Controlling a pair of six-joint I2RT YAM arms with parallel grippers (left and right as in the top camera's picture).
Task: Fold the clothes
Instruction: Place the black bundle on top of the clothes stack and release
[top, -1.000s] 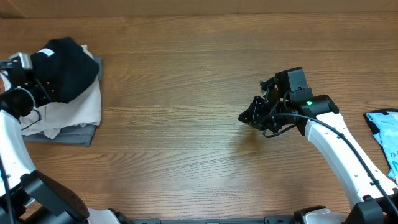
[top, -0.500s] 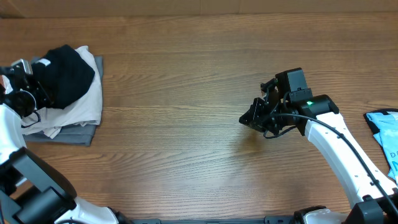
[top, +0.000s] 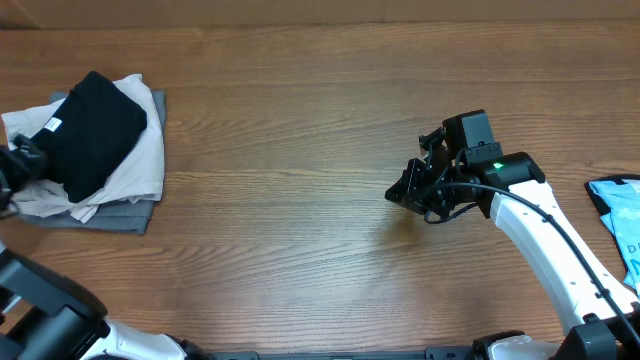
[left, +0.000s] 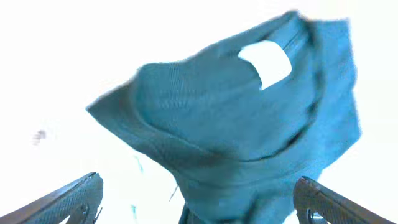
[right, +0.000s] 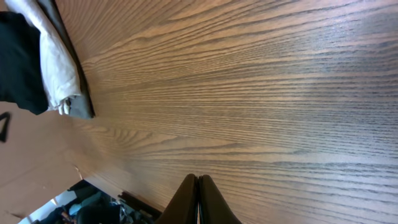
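The clothes, a black T-shirt (top: 92, 128) with a small white neck label (top: 52, 125), lie folded on an off-white garment (top: 135, 160) at the table's far left. My left gripper (top: 30, 160) stands open just left of the shirt, at its label end. In the washed-out left wrist view the shirt (left: 236, 118) looks teal; my gripper (left: 199, 208) has its fingers (left: 68, 199) spread wide on either side of the cloth's near edge, not pinching it. My right gripper (top: 405, 190) is shut on nothing above bare wood right of centre, and its wrist view shows the gripper (right: 198, 199) closed.
Under the off-white garment lies a grey one (top: 120, 215); the pile (right: 59, 81) shows at the right wrist view's upper left. A light blue printed item (top: 620, 215) lies at the right edge. Bare wooden table (top: 290, 150) spans the middle.
My left gripper has opened, let go of the black shirt and drawn back to the left. The shirt has settled flatter on the pile. The right arm has not moved.
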